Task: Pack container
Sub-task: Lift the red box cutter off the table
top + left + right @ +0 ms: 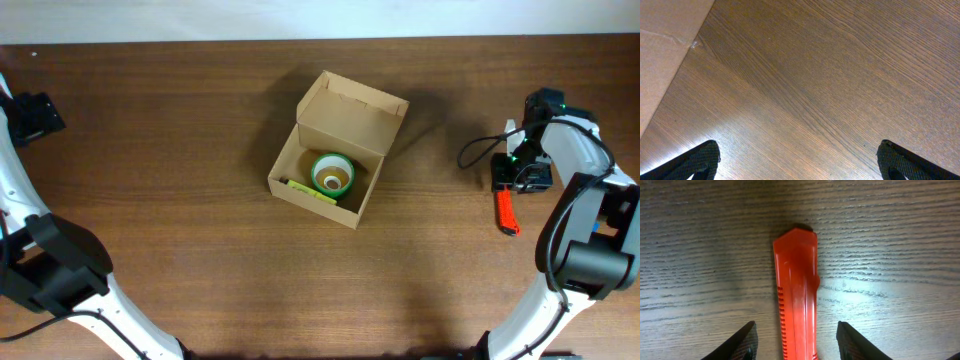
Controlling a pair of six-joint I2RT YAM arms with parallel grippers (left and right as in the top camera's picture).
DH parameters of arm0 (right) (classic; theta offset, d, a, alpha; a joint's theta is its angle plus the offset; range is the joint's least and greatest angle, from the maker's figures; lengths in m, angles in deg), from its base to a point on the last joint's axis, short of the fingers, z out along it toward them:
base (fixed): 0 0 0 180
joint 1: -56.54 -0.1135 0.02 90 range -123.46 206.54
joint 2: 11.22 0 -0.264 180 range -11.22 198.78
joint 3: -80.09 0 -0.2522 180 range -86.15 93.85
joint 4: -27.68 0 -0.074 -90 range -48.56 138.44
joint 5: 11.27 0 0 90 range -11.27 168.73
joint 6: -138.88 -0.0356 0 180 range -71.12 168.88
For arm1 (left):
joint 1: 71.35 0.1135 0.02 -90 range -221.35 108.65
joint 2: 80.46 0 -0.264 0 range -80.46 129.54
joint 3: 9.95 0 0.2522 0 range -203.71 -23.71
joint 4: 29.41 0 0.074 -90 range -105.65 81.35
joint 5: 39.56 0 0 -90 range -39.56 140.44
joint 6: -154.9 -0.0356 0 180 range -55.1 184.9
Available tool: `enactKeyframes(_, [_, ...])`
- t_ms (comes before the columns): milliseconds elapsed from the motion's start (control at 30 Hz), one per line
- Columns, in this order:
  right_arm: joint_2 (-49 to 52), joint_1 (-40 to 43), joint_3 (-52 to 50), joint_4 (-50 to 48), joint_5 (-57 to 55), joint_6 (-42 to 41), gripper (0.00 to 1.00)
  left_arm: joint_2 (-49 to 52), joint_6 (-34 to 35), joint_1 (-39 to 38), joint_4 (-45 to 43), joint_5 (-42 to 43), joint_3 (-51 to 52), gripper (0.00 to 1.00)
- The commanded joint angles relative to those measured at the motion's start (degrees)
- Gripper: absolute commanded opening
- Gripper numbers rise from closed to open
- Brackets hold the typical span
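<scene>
- The counter [180,250] is carrying everything, and it is setting the floor for the step in hand. I am judging that step to be the pick-up of the red tool [796,295]. The fingers should be going low enough to catch the tool's flanks without scraping the wood.
- The container [355,115] is sitting open at the middle of the counter, its lid flap standing up on the far side. It is lying well to the left of the right gripper [795,330], with bare wood between them. The carry is therefore calling for a clear lift over the container's right wall before any release.
- The right gripper is hanging at the right side of the counter with its jaws partly apart, holding nothing. It is straddling the tool, and a strip of wood is showing on each side. Closing squarely across the narrow width, at the ribbed stretch, should be keeping the tool from twisting.
- The left gripper [797,150] is hanging with its jaws wide apart over bare wood at the far left. It is holding nothing and is well apart from the container.
- The red tool is lying flat, its long axis running near to far.
- The green tape roll [332,174] is sitting in the middle of the container. Free room is looking slim, so the tool is probably wanting to go in alongside a wall.
- The yellow-green marker [312,191] is lying along the near-left wall inside.
</scene>
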State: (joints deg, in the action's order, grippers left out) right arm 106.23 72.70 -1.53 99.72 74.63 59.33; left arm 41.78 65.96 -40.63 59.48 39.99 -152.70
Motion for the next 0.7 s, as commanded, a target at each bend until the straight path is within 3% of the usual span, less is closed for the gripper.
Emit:
enactKeyframes(0, [1.01,0.52,-1.62,0.00,-1.11,0.09,0.52,-1.07,-0.70,0.15,-0.09,0.20,0.44,1.00])
enactKeyframes(200, [1.01,0.52,-7.32,-1.29,-1.09,0.02,0.49,-1.05,-0.70,0.15,-0.11,0.20,0.44,1.00])
enactKeyframes(233, [1.01,0.52,-7.58,-1.33,-1.09,-0.02,0.42,-1.05,-0.70,0.15,-0.09,0.20,0.44,1.00])
enactKeyframes(333, [1.01,0.52,-7.58,-2.16,-1.09,-1.95,0.05,-1.05,-0.70,0.15,-0.11,0.20,0.44,1.00])
enactKeyframes(500, [1.01,0.52,-6.25,-2.60,2.51,-1.95,0.04,-1.07,-0.70,0.15,-0.09,0.20,0.44,1.00])
enactKeyframes(667, [0.94,0.17,5.33,2.34,8.33,-3.89,0.04,-1.05,-0.70,0.15,-0.09,0.20,0.44,1.00])
